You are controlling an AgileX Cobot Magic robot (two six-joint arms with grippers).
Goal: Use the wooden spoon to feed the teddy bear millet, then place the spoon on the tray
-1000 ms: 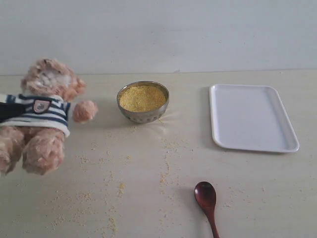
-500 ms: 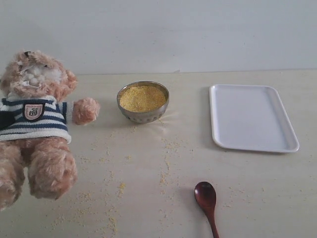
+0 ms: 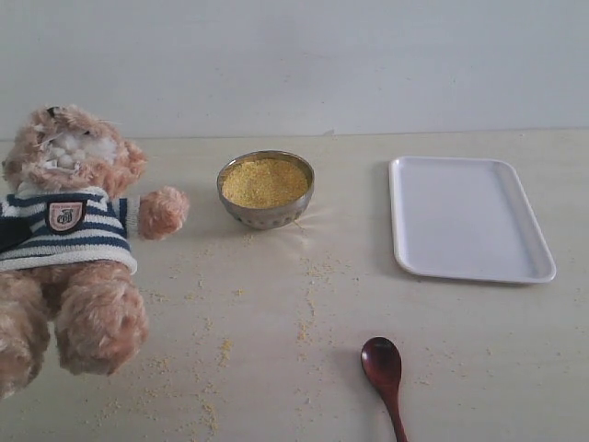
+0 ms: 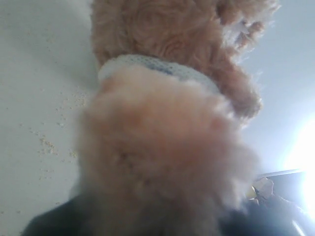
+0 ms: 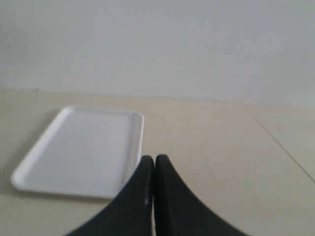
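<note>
The teddy bear [image 3: 69, 239] is held upright at the table's left end, facing the room, one paw reaching toward the steel bowl [image 3: 266, 214] heaped with millet [image 3: 265, 180]. A dark part of my left gripper [image 3: 7, 230] shows at the bear's side, shut on it. In the left wrist view the bear's fur [image 4: 167, 147] fills the middle of the frame and hides the fingertips. The wooden spoon [image 3: 384, 368] lies at the front edge, bowl end pointing away, handle cut off by the frame. My right gripper [image 5: 154, 160] is shut and empty, near the white tray [image 5: 78, 150] [image 3: 467, 217].
Loose millet specks [image 3: 308, 304] are scattered over the pale tabletop between the bear, the bowl and the spoon. A plain wall runs behind the table's far edge.
The bear has come closer and has grown larger in view. Bowl, tray and spoon have not moved.
</note>
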